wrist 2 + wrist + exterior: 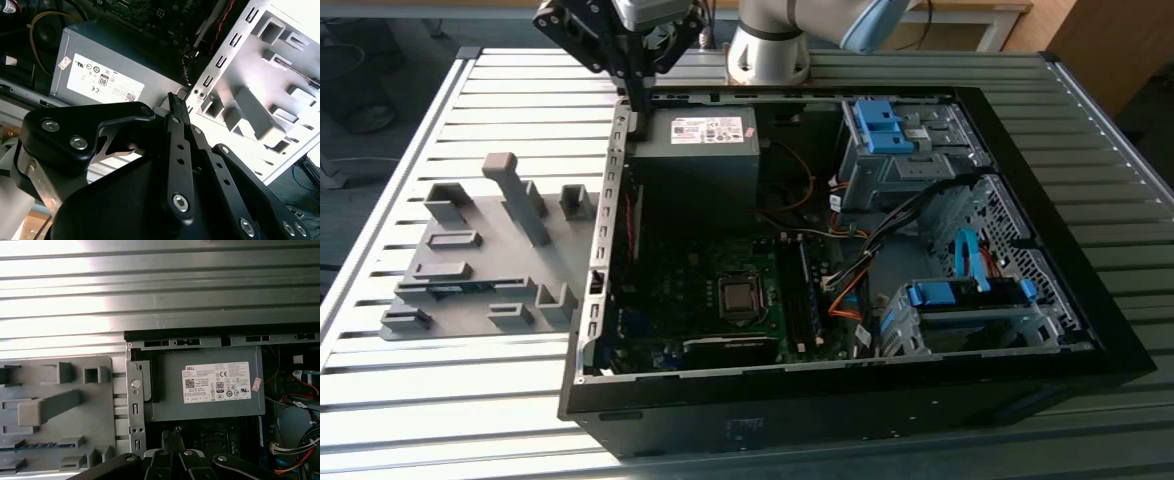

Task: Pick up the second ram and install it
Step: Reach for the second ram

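The table (400, 420) is made of long, shiny metal slats. Two things sit right on it. A big black computer case (854, 420) lies open, and one of its corners is just below the gripper (640, 100). A flat grey tray (494, 262) with blocks on it sits just beside the case, a bit further from the gripper.
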Robot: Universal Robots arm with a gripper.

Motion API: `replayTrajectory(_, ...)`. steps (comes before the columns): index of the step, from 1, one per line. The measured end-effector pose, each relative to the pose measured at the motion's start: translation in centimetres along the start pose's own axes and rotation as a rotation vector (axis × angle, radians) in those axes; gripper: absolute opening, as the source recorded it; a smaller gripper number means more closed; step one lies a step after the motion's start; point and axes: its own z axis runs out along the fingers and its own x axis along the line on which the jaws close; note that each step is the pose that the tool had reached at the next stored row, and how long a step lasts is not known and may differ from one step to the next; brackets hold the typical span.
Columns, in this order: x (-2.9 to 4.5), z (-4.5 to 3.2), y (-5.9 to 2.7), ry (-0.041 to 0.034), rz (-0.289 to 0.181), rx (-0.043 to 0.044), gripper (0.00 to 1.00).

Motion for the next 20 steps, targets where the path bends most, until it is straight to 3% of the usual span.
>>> replayTrajectory(20,0.43,0.01,-0.03,0.0,0.0,0.0,0.11)
